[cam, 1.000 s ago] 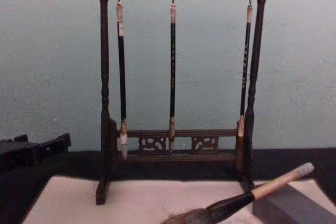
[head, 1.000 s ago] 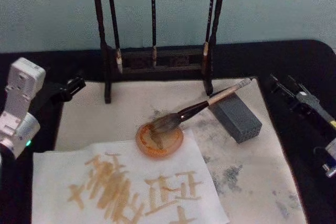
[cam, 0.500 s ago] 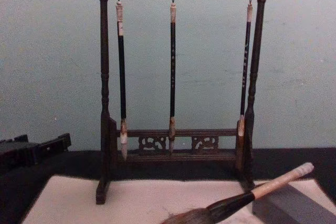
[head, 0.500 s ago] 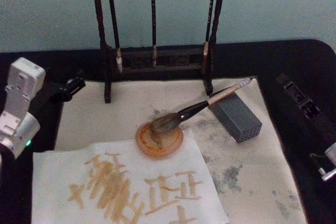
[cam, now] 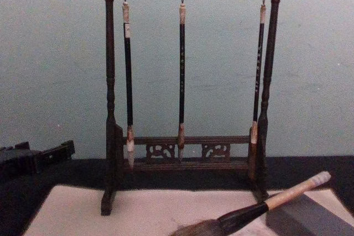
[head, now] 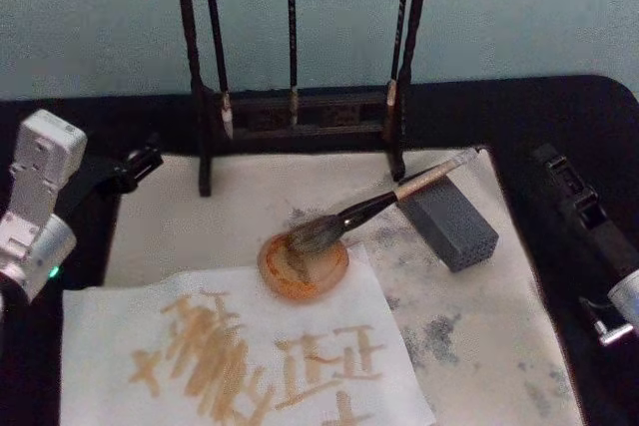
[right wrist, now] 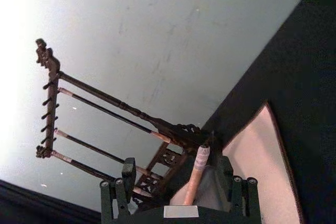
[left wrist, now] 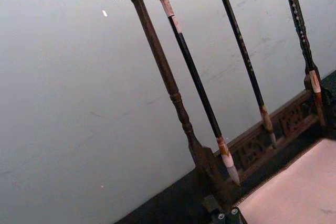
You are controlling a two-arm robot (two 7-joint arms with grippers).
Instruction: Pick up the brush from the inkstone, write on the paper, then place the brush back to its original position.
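The right pincer (head: 547, 159) hangs over the dark tabletop (head: 599, 112), its jaws wide apart and holding nothing. To its left, close but not touching, lies the brush (head: 379, 205). The brush's pale handle end, the part nearest the pincer, is propped on the inkstone (head: 451, 223), and its hair tip rests farther left in a round orange dish (head: 303, 268). Inkstone and dish both sit on the beige mat, which spreads out left of this pincer. The left pincer (head: 140, 162) is parked off the mat's opposite edge. It is wide open.
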